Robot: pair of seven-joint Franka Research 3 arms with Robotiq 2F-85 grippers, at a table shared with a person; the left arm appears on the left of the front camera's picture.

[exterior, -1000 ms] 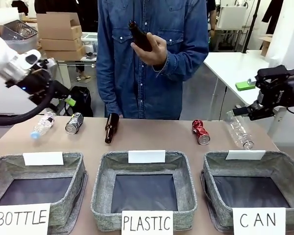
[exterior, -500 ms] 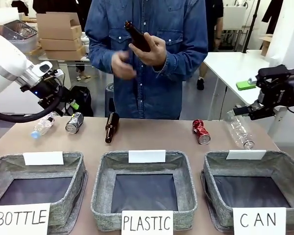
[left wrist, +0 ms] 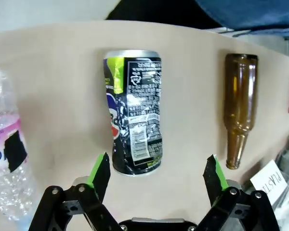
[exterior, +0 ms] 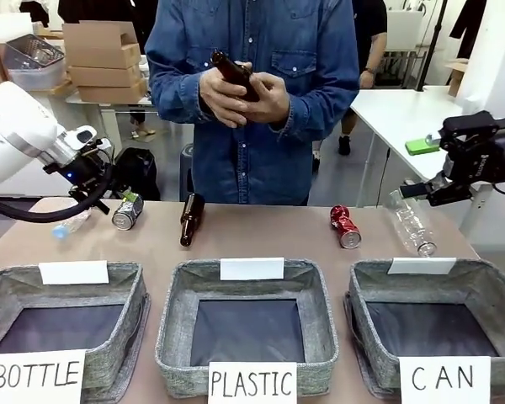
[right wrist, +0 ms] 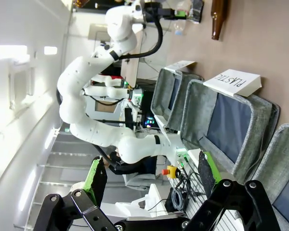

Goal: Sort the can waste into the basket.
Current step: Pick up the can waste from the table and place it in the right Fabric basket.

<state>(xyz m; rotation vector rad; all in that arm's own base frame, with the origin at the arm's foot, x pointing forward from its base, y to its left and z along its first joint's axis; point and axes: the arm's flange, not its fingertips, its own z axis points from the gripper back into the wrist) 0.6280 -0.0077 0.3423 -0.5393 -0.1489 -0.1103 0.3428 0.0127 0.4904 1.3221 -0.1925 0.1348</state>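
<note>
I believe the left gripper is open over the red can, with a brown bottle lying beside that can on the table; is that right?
Not quite: the open left gripper is over the black-and-silver can, not a red one. The brown bottle does lie beside that can on the table. The left wrist view shows this.

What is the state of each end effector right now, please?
Left end effector: open, facing the dented black-and-silver metal can.
Right end effector: open, holding nothing.
</note>
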